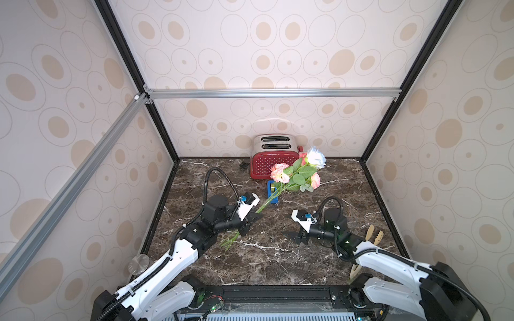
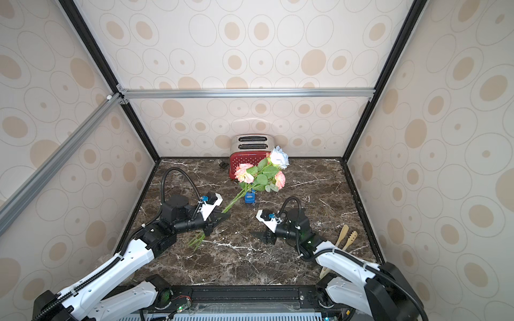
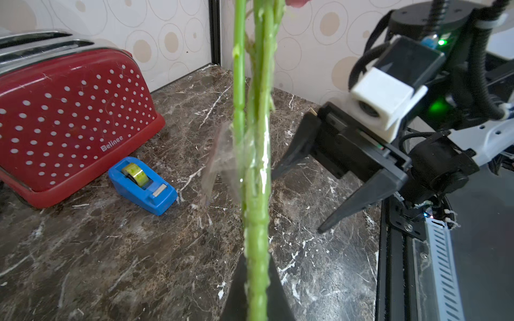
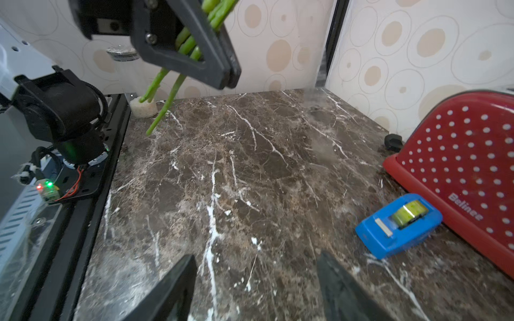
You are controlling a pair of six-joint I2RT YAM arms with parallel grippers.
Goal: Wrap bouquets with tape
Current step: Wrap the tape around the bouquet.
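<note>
The bouquets are one bunch (image 1: 299,172) of pink-peach blooms and a pale rose, held slanting above the marble top in both top views. My left gripper (image 1: 257,215) (image 3: 257,262) is shut on the green stems (image 3: 257,166), low on their length. A loose flap of clear tape (image 3: 222,161) sticks to the stems above the grip. The tape roll sits in its blue dispenser (image 3: 141,184) (image 4: 397,225) on the table beside the toaster. My right gripper (image 1: 289,236) (image 4: 256,255) stands open and empty, to the right of the stems and apart from them.
A red polka-dot toaster (image 1: 274,158) stands against the back wall, just behind the dispenser. Wooden utensils (image 1: 372,236) lie near the right edge beside the right arm. A clear lidded jar (image 1: 139,262) sits at the front left corner. Walls close in three sides.
</note>
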